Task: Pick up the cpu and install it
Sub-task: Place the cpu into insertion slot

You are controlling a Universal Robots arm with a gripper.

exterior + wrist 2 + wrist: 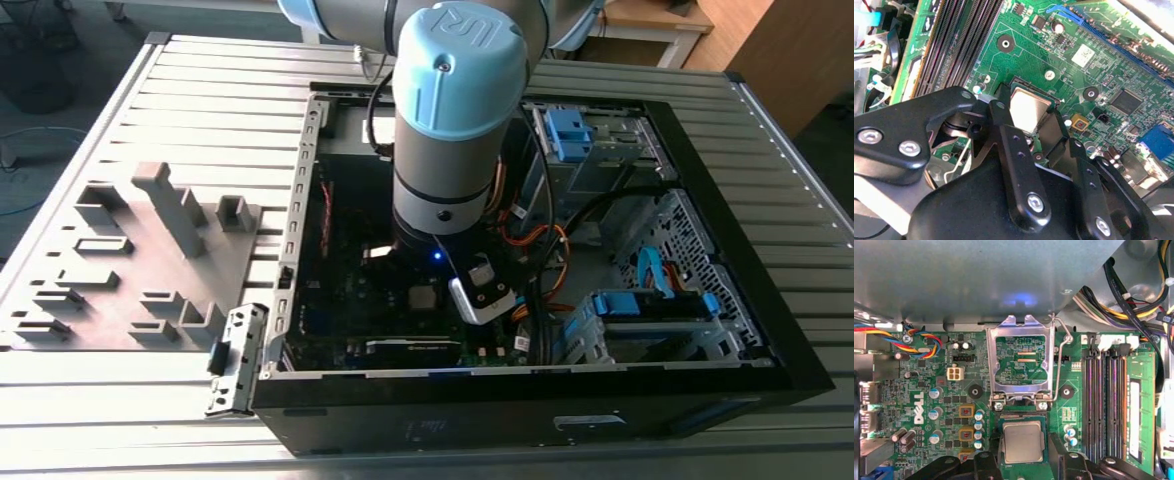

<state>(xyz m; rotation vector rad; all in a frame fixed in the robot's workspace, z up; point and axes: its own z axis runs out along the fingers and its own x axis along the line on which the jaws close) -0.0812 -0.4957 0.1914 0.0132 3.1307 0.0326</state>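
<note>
The cpu (1024, 441) (1028, 106) is a small silver-grey square lying flat in the motherboard socket. My gripper (1024, 456) (1026, 120) straddles it. One black finger (988, 461) lies along one edge of the chip and the other finger (1060, 456) along the opposite edge, both close against it. The socket's metal bracket (1020, 365) is flipped open and its wire lever (1061, 360) is raised. In the exterior view my arm (447, 150) reaches straight down into the open computer case (747, 330).
Mostly empty memory slots lie beside the socket. Bundled cables (1134, 295) and a metal housing (979, 275) hang close over the board. A grey parts fixture (134, 260) sits on the slatted table at the exterior view's left, outside the case.
</note>
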